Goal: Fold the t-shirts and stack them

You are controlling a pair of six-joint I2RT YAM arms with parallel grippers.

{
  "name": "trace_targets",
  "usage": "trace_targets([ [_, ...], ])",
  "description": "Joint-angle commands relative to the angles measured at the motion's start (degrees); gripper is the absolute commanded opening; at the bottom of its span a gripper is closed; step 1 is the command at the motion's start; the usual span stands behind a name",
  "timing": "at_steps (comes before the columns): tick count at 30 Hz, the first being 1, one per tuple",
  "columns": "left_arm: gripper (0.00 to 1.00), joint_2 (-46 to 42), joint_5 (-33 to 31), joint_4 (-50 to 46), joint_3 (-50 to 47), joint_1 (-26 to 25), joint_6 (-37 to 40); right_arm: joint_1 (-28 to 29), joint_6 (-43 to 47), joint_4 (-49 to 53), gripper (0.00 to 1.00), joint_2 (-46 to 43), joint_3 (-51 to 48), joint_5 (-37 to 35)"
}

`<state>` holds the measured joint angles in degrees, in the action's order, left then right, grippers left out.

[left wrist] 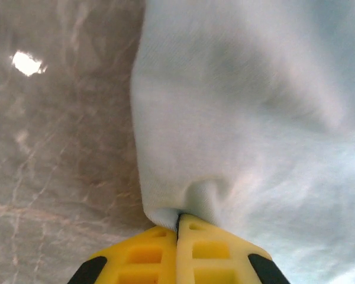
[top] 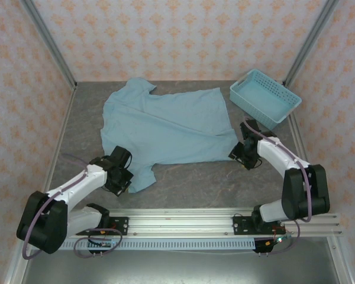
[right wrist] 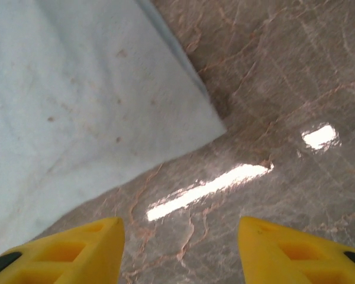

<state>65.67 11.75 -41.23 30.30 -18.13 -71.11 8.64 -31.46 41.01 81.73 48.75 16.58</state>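
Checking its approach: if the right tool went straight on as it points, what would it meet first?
The open right tool would probably meet bare table first, just beside the corner of the t-shirt; depth is unclear.

Lighting: bright, even, overhead. Shadows: faint. Glare: white patches on the glossy table (right wrist: 272, 89), both wrist views. Focus: t-shirt (left wrist: 254, 118) cloth soft, blurred in the left wrist view.

A light blue short-sleeved t-shirt (top: 165, 127) lies spread nearly flat on the grey marbled worktop (top: 195, 183), plain side up. Its collar points left and its hem right, one sleeve far, one near, with shallow creases.
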Motion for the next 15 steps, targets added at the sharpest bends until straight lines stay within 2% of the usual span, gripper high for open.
trace_targets([
  [1,0.00,-1.6,-6.2,-1.7,2.4,-0.2,1.4,-0.9,-0.9,-3.1,0.52,3.3,1.1,-0.8],
  [9,0.00,-9.0,-5.7,-8.2,1.4,-0.2,1.2,-1.0,-3.7,-4.5,0.48,7.2,1.6,-1.1],
  [15,0.00,-13.5,-4.4,-14.2,2.2,-0.2,1.8,-1.0,-3.7,-6.6,0.35,9.4,1.7,-1.6],
])
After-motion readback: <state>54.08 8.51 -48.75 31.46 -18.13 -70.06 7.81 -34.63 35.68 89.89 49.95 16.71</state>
